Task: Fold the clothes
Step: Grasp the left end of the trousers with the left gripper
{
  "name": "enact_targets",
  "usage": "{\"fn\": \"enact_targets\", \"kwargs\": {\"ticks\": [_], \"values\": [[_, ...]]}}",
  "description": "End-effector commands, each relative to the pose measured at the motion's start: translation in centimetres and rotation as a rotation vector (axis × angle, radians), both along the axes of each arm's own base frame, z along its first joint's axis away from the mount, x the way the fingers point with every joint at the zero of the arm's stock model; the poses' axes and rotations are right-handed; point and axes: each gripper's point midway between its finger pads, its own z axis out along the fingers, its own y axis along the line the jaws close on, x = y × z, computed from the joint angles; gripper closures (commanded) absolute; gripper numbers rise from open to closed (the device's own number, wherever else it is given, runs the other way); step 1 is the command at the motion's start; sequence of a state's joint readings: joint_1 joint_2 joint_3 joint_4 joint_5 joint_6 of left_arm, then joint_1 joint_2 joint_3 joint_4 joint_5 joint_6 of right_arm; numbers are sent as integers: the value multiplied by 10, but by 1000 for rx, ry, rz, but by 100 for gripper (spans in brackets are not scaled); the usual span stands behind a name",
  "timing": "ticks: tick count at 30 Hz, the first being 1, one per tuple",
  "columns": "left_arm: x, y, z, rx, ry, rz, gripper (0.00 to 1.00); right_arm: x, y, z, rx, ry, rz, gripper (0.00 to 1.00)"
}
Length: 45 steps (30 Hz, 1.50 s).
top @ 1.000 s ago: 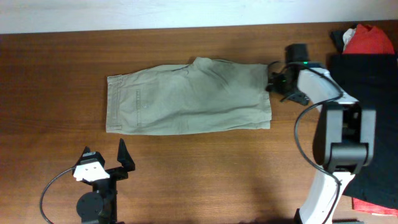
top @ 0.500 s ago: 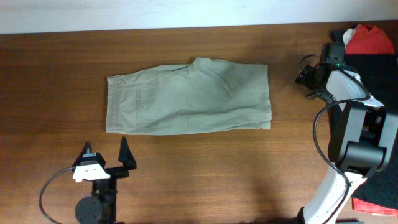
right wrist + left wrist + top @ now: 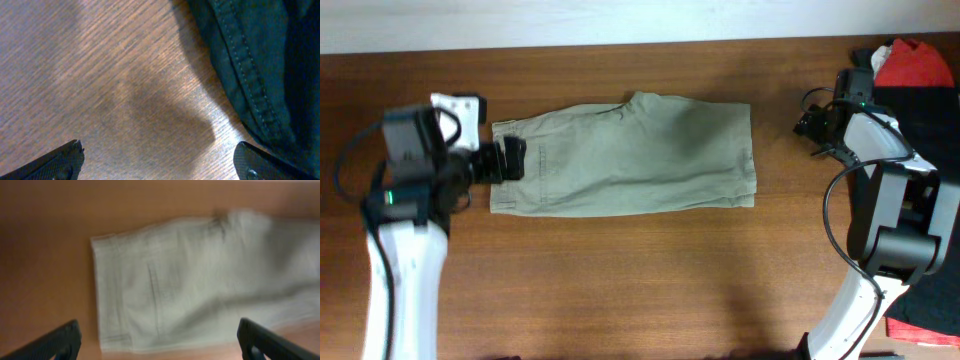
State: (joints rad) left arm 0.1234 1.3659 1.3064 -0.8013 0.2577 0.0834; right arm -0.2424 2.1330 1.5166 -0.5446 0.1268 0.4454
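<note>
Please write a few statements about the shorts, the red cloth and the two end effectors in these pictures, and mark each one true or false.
1. The khaki shorts lie spread on the table, with the waistband end on the left arm's side. True.
2. The right end effector grips the hem of the shorts. False: it is apart from the shorts, open over bare wood, beside the black garment.
3. The left end effector is open. True: in the left wrist view its fingers stand wide apart, with the waistband end between them.
4. The red cloth lies on top of the shorts. False: it is at the far right corner of the table, away from the shorts.
</note>
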Motion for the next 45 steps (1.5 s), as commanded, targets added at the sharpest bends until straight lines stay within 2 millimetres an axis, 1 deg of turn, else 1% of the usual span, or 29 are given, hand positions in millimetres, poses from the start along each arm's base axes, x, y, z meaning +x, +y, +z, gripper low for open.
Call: {"fn": "enact_targets", "kwargs": {"ticks": [1,3,4,5,6,7,9,11,12,13,14,16,19,22,26,27,28,29,30,31,32,33,37,38,39,40,41,43,45], "values": [[34,8,-13,10,180,-6,1,4,-3,2,-7,-10,-12,1],[57,10,-25,4,213,-8,1,4,-2,2,-7,-10,-12,1],[66,16,-38,23,228,7,1,4,-3,2,-7,-10,-12,1],[73,22,-45,42,228,22,1,4,-3,2,-7,-10,-12,1],[87,38,-66,58,245,102,1,4,-2,2,-7,-10,-12,1],[92,44,-76,55,254,115,1,4,-3,2,-7,-10,-12,1],[97,55,-106,47,307,134,1,4,-2,2,-7,-10,-11,1],[90,72,-150,24,420,165,1,4,-3,2,-7,-10,-12,1],[88,77,-163,7,448,173,1,4,-3,2,-7,-10,-12,1],[87,76,-170,-16,459,156,1,4,-3,2,-7,-10,-12,1],[88,67,-178,-84,459,81,1,4,-3,2,-7,-10,-12,1],[87,56,-193,-181,477,24,1,4,-3,2,-7,-10,-12,1],[83,43,-212,-240,511,-26,1,4,-2,2,-7,-10,-12,1],[74,39,-239,-266,584,-29,1,4,-2,2,-7,-10,-11,1],[60,35,-265,-289,669,-24,1,4,-3,2,-7,-10,-12,1],[57,34,-268,-292,682,-26,4,4,-2,2,-7,-10,-11,1],[57,33,-268,-291,684,-27,25,4,-3,2,-7,-10,-12,1],[57,33,-268,-291,683,-28,39,4,-2,2,-7,-10,-11,1],[57,33,-268,-290,685,-27,66,4,-3,2,-7,-10,-12,1],[57,33,-268,-289,684,-27,77,4,-3,2,-7,-10,-12,1],[58,33,-268,-288,681,-26,92,4,-2,2,-7,-10,-11,1],[58,34,-268,-287,681,-26,99,4,-2,2,-7,-10,-11,1],[57,34,-268,-288,685,-23,99,4,-3,2,-7,-10,-12,1],[55,42,-271,-256,702,10,99,4,-2,2,-7,-10,-11,1],[49,60,-273,-188,745,99,99,4,-3,2,-7,-10,-12,1],[45,73,-269,-138,771,138,99,4,-3,2,-7,-10,-12,1],[45,82,-264,-114,781,156,99,4,-3,2,-7,-10,-12,1],[51,104,-238,-75,776,206,99,4,-3,2,-7,-10,-12,1],[67,120,-199,-70,719,236,99,4,-2,2,-7,-10,-11,1]]}}
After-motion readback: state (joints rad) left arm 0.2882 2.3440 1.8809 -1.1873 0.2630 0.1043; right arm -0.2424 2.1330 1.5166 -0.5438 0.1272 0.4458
